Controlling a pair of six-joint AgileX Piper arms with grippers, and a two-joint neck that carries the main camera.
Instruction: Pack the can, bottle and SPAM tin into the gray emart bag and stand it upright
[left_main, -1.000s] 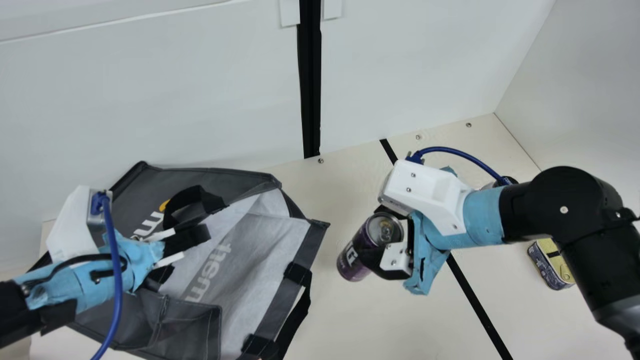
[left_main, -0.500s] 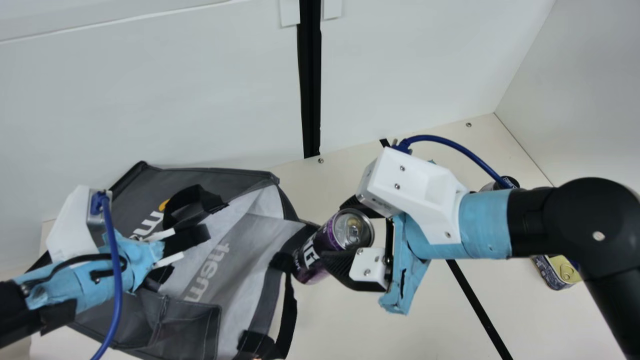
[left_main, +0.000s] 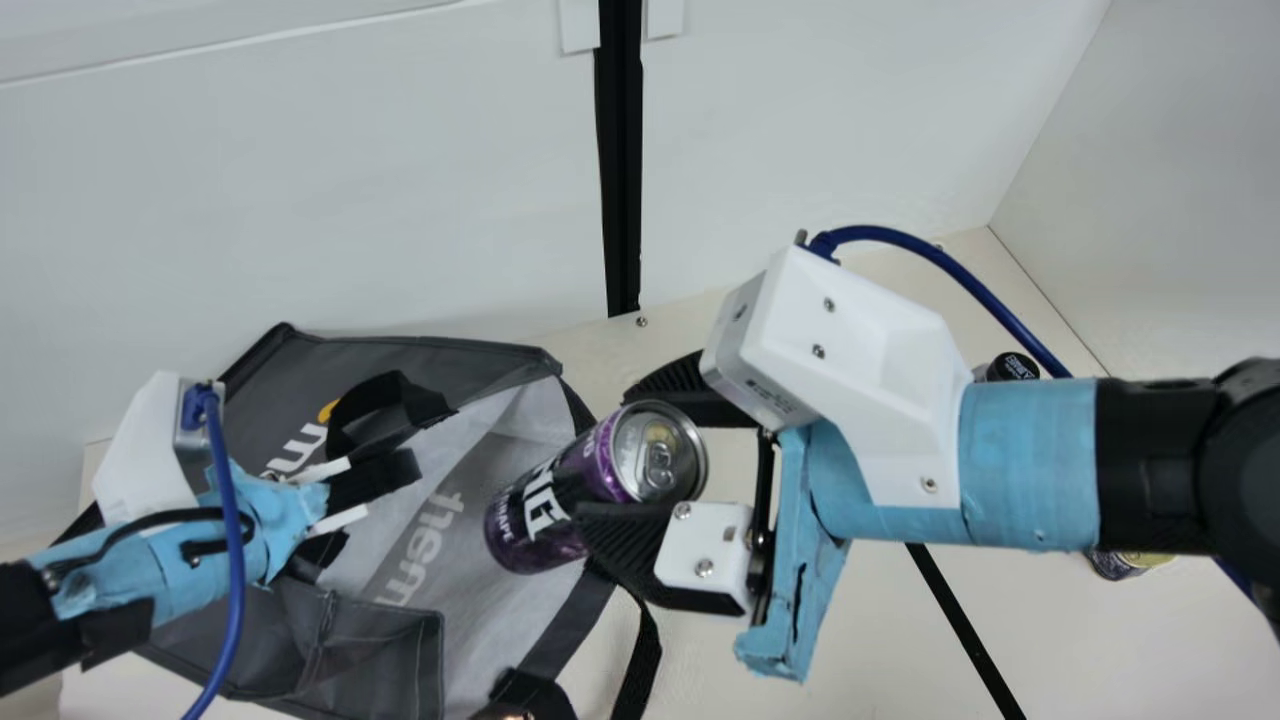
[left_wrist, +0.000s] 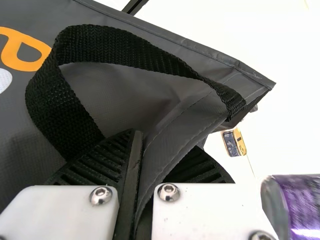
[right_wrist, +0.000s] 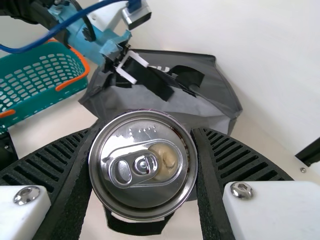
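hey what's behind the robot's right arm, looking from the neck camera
Above the right arm, a black-capped container, probably the bottle, peeks out; below it, an edge of the SPAM tin. The arm covers most of both, and anything between them can't be seen.

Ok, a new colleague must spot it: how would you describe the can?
Start at the gray bag, then find the right gripper at its right side in the main view. Tilted between that gripper's fingers is the can, purple and black with a silver pull-tab top. The tin farther right is squat and yellow-topped.
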